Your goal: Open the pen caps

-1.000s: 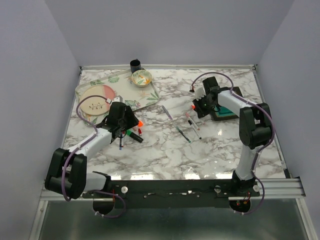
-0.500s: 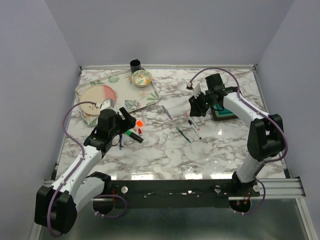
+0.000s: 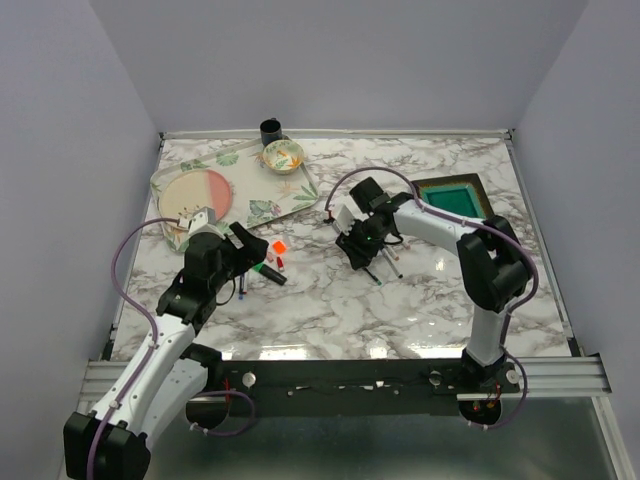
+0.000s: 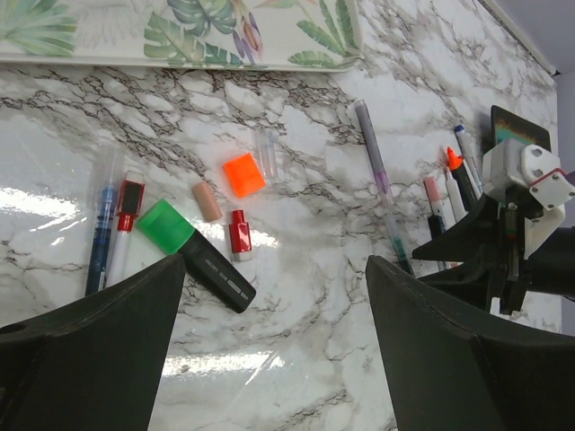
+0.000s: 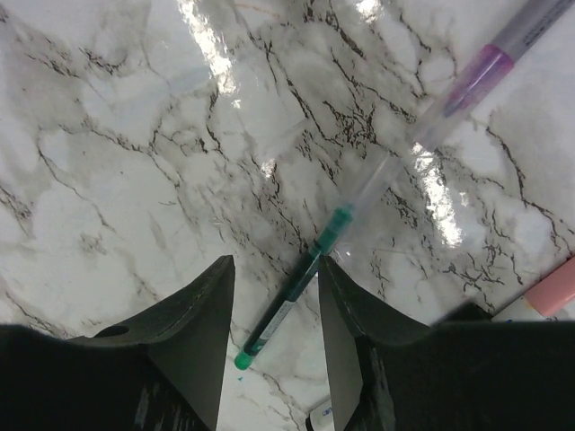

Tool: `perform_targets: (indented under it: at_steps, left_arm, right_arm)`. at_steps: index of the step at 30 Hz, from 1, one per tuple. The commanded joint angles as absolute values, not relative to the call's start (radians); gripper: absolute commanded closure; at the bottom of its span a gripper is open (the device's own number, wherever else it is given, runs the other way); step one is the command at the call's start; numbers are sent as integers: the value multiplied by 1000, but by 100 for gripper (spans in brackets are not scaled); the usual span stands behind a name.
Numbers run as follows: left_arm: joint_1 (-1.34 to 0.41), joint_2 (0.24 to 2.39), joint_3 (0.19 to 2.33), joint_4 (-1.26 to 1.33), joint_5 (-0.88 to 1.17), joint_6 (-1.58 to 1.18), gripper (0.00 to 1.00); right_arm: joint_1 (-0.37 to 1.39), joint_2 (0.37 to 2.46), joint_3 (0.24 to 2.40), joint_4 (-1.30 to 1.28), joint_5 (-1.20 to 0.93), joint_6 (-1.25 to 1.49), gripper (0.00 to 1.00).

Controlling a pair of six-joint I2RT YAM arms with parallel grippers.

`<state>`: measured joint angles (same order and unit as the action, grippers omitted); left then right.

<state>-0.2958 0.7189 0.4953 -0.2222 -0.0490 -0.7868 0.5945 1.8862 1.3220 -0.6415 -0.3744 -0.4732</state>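
A white marble-patterned tabletop (image 3: 440, 290) with grey and dark veins fills the middle of the top view. Three plain, pale lavender-grey walls box it in: the back wall (image 3: 340, 60) at 12 o'clock, the left wall (image 3: 60, 180) at 9 o'clock and the right wall (image 3: 590, 150) at 3 o'clock. A thin metal strip (image 3: 400, 132) runs along the tabletop's far edge. At 6 o'clock an aluminium rail (image 3: 560, 375) borders the near edge, and below it lies a dull grey metal sheet (image 3: 350, 445). Soft white glare (image 3: 330, 350) sits on the glossy surface just beside that rail. Both wrist views show similar bright patches on the marble.
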Motion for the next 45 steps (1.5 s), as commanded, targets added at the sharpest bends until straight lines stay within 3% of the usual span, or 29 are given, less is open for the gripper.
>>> perform_targets:
  at_steps: [1, 12, 16, 17, 18, 25, 33, 45]
  left_arm:
    - [-291, 716, 486, -248, -89, -799, 10]
    - [-291, 707, 494, -264, -106, -814, 10]
    - [-291, 695, 473, -216, -39, -839, 11]
    - [-291, 689, 463, -200, -16, -847, 11]
    - [-291, 686, 439, -149, 45, -866, 11]
    - [-308, 704, 235, 305, 225, -1107, 11]
    - [-529, 876, 230, 555, 54, -1195, 10]
    - [-753, 1118, 311, 701, -167, -1267, 20]
  right_arm:
    - [637, 1925, 1348, -696, -227, -483, 50]
    - [690, 1904, 1206, -657, -92, -465, 62]
    - [693, 1905, 1192, -663, -103, -454, 86]
    - [693, 1904, 1195, -666, -107, -448, 98]
    - [693, 1896, 1196, -669, -123, -443, 99]
    - [692, 1810, 1216, -702, -325, -426, 100]
    - [663, 1732, 1244, -741, -724, -457, 100]
    - [539, 1641, 1220, -686, -910, -387, 100]
